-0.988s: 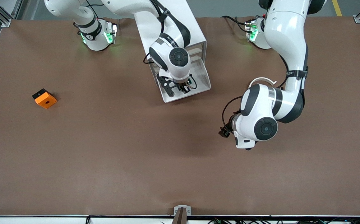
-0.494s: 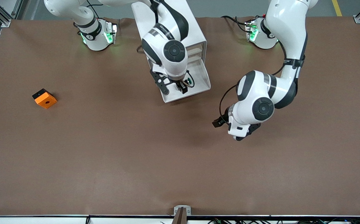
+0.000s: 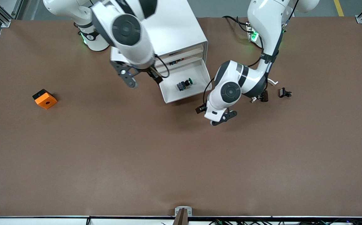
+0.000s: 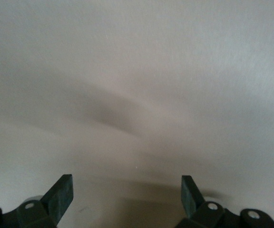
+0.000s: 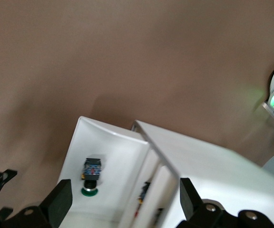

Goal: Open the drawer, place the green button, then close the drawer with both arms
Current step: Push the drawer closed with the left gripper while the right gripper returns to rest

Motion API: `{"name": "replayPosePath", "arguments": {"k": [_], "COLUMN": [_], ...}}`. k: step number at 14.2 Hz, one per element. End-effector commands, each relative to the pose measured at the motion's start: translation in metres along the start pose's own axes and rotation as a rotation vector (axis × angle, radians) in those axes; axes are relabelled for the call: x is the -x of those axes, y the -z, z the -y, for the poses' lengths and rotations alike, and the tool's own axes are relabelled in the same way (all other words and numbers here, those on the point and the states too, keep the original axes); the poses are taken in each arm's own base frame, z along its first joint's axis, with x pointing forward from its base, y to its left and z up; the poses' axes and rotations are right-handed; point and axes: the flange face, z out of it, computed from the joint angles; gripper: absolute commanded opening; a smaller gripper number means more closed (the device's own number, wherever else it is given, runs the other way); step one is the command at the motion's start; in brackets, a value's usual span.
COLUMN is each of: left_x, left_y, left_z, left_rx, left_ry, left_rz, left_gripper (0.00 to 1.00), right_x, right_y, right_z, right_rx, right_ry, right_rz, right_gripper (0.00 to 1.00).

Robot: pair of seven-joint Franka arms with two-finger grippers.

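Note:
The white cabinet [image 3: 181, 28] stands at the back middle of the table, with its lowest drawer [image 3: 199, 73] pulled out. The green-capped button [image 3: 184, 84] lies on its side in the drawer. My right gripper [image 3: 142, 76] is open and empty, up over the table beside the drawer toward the right arm's end. Its wrist view shows the button [image 5: 91, 175] in the drawer [image 5: 111, 137] between the open fingers of the right gripper [image 5: 125, 197]. My left gripper [image 3: 211, 114] is open and low, close to the drawer's front corner. In the left wrist view the left gripper [image 4: 127, 190] faces a pale flat surface.
An orange block with a dark hole [image 3: 45, 99] lies toward the right arm's end. Two small black clip-like pieces [image 3: 285, 92] [image 3: 263, 96] lie on the table toward the left arm's end, beside the left arm's elbow.
My right gripper let go of the button in the drawer, rose and swung away toward the right arm's end. My left arm moved in toward the drawer's front.

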Motion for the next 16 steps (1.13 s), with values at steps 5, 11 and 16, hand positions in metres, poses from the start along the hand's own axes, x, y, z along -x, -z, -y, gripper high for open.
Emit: {"name": "replayPosePath", "arguments": {"k": [5, 11, 16], "left_x": [0.023, 0.063, 0.111], "left_y": [-0.024, -0.040, -0.065], "left_z": [-0.017, -0.036, -0.049], "left_rx": [-0.018, 0.001, -0.024], "left_ry": [-0.039, -0.071, -0.131], "left_rz": [0.002, 0.073, 0.121], "left_gripper": [1.00, 1.00, 1.00], "right_x": [-0.139, -0.271, -0.307], "right_y": [0.072, 0.074, 0.094], "right_z": [-0.138, -0.212, -0.239], "right_rx": [-0.089, -0.166, -0.135], "right_ry": [0.432, 0.731, 0.824], "right_rz": [0.042, -0.035, -0.158], "right_gripper": [1.00, 1.00, 1.00]}}
